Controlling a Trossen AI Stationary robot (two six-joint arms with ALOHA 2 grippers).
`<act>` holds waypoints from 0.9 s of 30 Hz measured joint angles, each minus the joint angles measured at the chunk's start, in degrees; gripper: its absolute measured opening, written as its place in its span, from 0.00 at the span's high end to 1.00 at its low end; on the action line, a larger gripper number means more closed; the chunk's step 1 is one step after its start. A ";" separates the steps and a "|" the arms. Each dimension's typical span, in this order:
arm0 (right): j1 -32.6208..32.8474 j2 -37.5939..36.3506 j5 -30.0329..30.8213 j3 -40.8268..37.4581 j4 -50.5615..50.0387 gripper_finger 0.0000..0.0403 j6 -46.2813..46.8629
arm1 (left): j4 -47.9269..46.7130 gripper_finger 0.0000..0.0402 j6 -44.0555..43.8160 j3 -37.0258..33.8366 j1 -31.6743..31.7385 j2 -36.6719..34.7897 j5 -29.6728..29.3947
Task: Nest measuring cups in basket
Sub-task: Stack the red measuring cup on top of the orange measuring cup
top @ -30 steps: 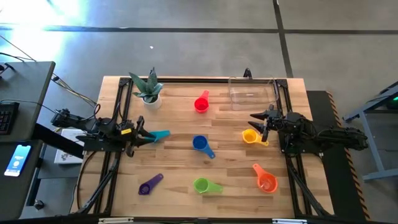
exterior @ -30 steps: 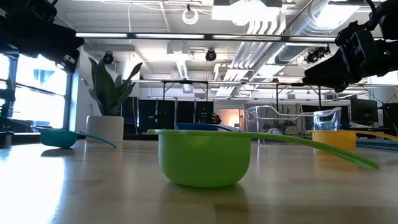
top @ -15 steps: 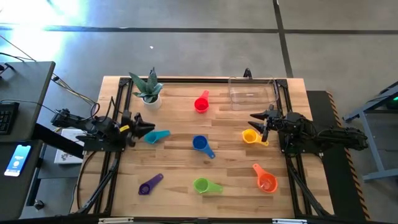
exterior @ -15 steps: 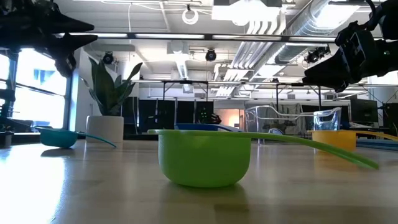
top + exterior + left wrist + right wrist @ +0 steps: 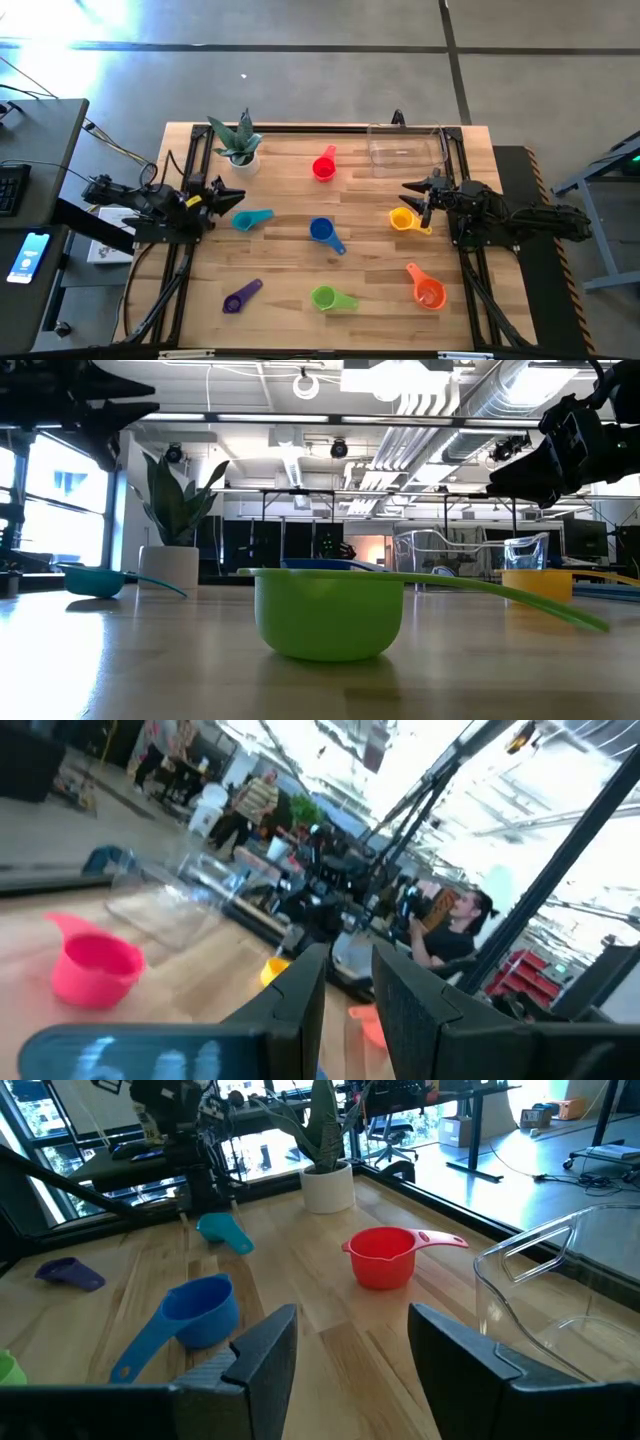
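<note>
Left gripper (image 5: 228, 194): raised near the table's left edge, fingers (image 5: 300, 1005) a little apart, nothing between them.
Teal cup (image 5: 251, 219): on the wood just beside that gripper's tips, apart from them.
Right gripper (image 5: 413, 187): above the right side, fingers (image 5: 262, 1350) parted, empty.
Yellow cup (image 5: 403, 219): close below the right gripper; seemingly not touching, though the overhead angle leaves it unsure.
Basket (image 5: 405, 147): far right corner, no cup inside.
Other cups: red (image 5: 324, 165), blue (image 5: 323, 232), green (image 5: 328, 297), purple (image 5: 240, 297), orange (image 5: 426, 287), scattered singly.
</note>
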 joint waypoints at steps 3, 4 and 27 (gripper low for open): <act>0.00 0.01 -0.01 -0.02 0.00 0.54 0.00 | 0.02 0.81 2.10 1.91 0.00 0.16 -1.77; -0.01 0.00 0.00 0.00 0.00 0.54 0.00 | 0.02 0.81 2.57 2.66 0.00 0.48 -2.62; 0.00 0.01 0.00 0.00 0.00 0.54 0.00 | -0.20 0.81 11.46 25.58 0.65 34.36 -11.90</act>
